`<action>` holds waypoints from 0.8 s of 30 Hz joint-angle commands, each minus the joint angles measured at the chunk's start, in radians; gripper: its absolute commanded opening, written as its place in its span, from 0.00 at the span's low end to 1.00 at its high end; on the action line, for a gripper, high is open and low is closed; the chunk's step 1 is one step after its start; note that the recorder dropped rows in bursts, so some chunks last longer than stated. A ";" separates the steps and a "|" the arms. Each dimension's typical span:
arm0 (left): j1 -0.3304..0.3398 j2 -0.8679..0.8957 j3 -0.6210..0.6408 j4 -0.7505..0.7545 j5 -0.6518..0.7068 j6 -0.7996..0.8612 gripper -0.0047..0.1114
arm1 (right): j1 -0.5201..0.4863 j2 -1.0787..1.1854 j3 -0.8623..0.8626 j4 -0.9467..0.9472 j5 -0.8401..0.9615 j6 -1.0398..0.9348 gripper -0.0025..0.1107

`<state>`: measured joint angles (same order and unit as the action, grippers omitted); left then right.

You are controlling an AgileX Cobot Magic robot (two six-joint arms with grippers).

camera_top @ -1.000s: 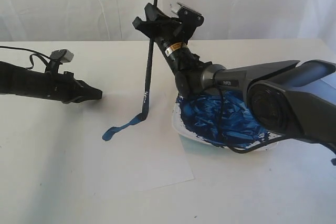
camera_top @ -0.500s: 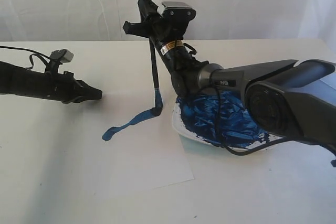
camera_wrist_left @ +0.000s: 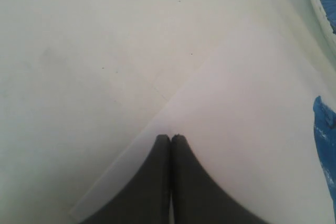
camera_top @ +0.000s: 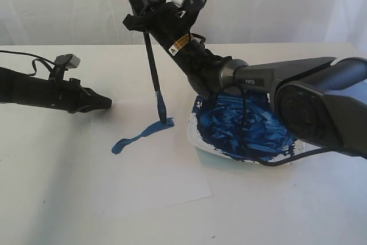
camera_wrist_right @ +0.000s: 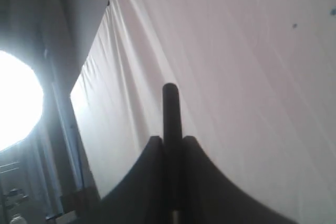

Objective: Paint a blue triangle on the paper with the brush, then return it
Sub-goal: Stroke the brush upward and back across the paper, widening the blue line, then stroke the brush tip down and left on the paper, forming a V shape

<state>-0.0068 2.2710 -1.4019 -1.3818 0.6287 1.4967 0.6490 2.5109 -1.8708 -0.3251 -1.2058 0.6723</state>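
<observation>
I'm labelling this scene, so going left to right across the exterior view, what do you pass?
left gripper → brush → dish of blue paint

The right arm (camera_top: 258,78) stretches across, the right pincer (camera_top: 139,14) raised, clamped on the brush (camera_top: 152,64); the left pincer (camera_top: 106,104) lies low, jaws together.
</observation>
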 commanded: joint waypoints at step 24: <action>0.005 0.021 0.016 0.091 -0.060 0.029 0.04 | 0.072 0.082 0.011 -0.188 -0.015 0.515 0.02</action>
<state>-0.0068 2.2710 -1.4019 -1.3793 0.6287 1.5206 0.7114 2.5955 -1.8628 -0.5265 -1.2056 1.1834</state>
